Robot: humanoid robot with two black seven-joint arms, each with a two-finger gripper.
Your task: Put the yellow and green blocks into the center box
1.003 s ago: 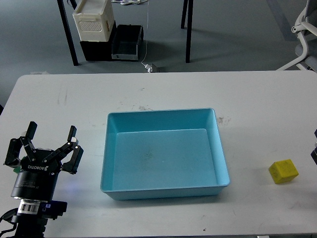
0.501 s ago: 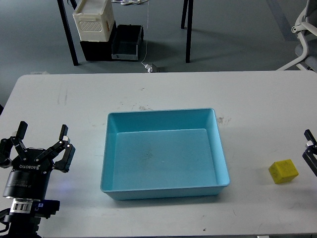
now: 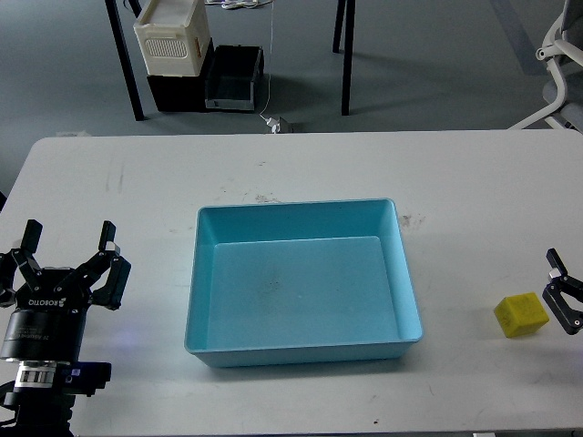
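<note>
The light blue box (image 3: 197,273) sits open and empty at the table's middle. A yellow block (image 3: 521,314) lies on the table to the right of it. No green block is in view. My left gripper (image 3: 70,238) is open and empty, at the table's left side, well apart from the box. My right gripper (image 3: 562,293) only just enters at the right edge, close beside the yellow block on its right. Only one of its fingers shows; it is open, but whether it holds anything is unclear.
The white table (image 3: 291,168) has a few scuff marks behind the box. Beyond its far edge stand a cream crate (image 3: 171,36) on black bins, black table legs (image 3: 347,55) and an office chair (image 3: 560,64).
My left gripper has drawn back leftward, away from the box. My right gripper has come into view at the right edge and moved toward the yellow block.
</note>
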